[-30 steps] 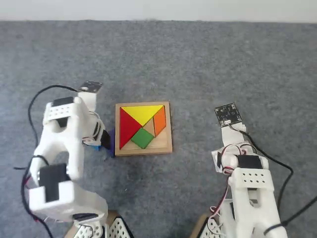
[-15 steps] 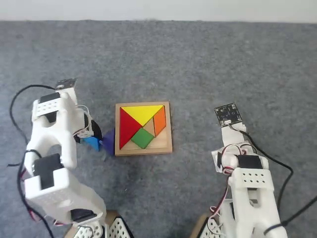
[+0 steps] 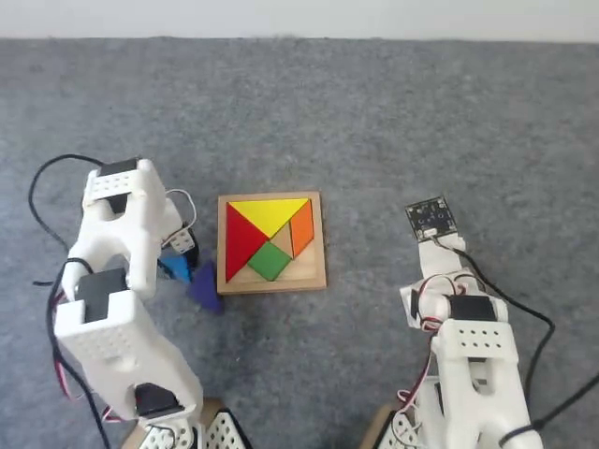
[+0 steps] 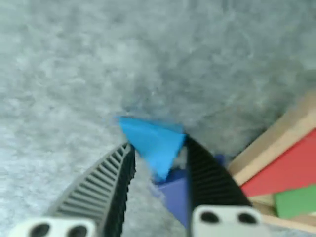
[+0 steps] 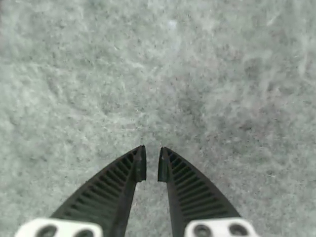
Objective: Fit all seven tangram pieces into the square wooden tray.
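The square wooden tray (image 3: 318, 277) lies mid-table and holds a yellow triangle (image 3: 270, 215), a red triangle (image 3: 241, 242), an orange piece (image 3: 301, 229) and a green square (image 3: 270, 261). Just left of the tray my left gripper (image 3: 180, 254) is closing on a light blue triangle (image 3: 173, 268), which sits between its tips (image 4: 158, 145) low over the carpet. A purple triangle (image 3: 204, 286) lies on the carpet by the tray's lower left corner, under the blue triangle (image 4: 150, 139). My right gripper (image 5: 150, 163) is shut on nothing over bare carpet.
The table is covered in grey carpet (image 3: 393, 122). The right arm (image 3: 460, 323) stands well to the right of the tray. Cables loop off both arms. A pale wall runs along the far edge.
The left arm swung out to the left, then back toward the tray. The purple triangle has shifted slightly down along the tray's left edge. The right arm is unmoved.
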